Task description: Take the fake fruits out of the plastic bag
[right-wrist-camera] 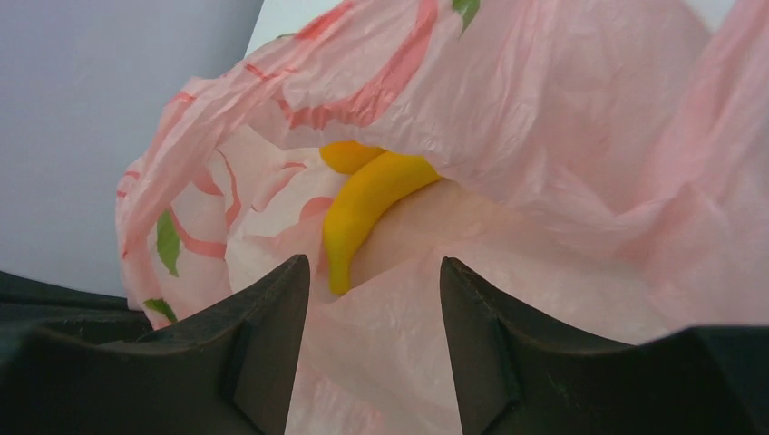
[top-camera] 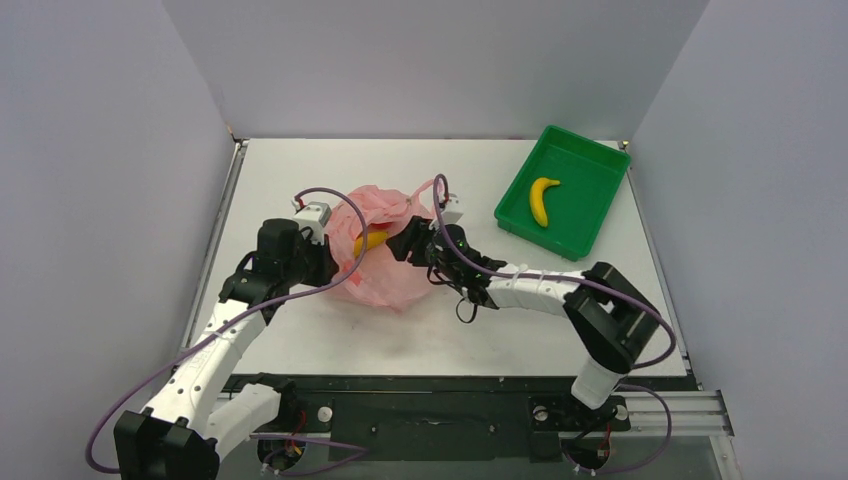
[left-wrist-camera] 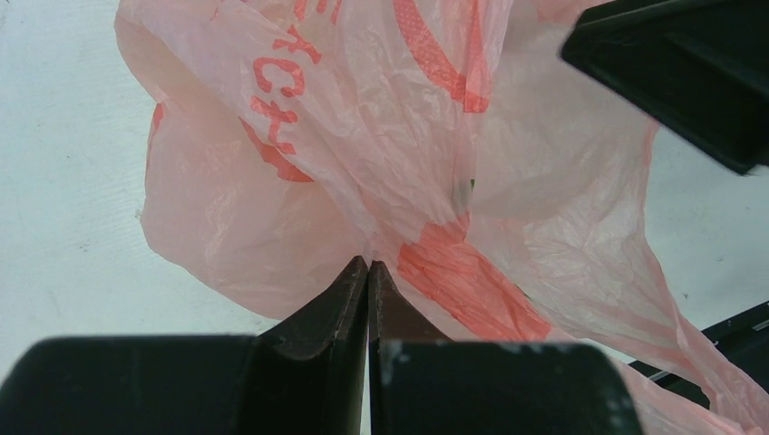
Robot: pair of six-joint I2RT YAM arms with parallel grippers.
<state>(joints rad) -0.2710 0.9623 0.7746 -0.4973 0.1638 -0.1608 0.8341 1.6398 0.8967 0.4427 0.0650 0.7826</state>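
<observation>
The pink plastic bag (top-camera: 390,265) lies mid-table, its mouth held open towards my right arm. My left gripper (top-camera: 335,262) is shut on a fold of the bag's left side, and in the left wrist view the film (left-wrist-camera: 363,136) gathers at the closed tips (left-wrist-camera: 369,263). My right gripper (top-camera: 402,245) is open at the bag's mouth, its fingers over the lower lip of the bag (right-wrist-camera: 544,136). Inside lies a yellow banana (right-wrist-camera: 363,213) with an orange-yellow piece (right-wrist-camera: 349,154) behind it; the banana also shows from above (top-camera: 372,240). A second banana (top-camera: 542,200) lies in the green tray.
The rigid green tray (top-camera: 585,180) stands at the back right near the right wall. Grey walls close the table at the left, back and right. Purple cables loop over both arms.
</observation>
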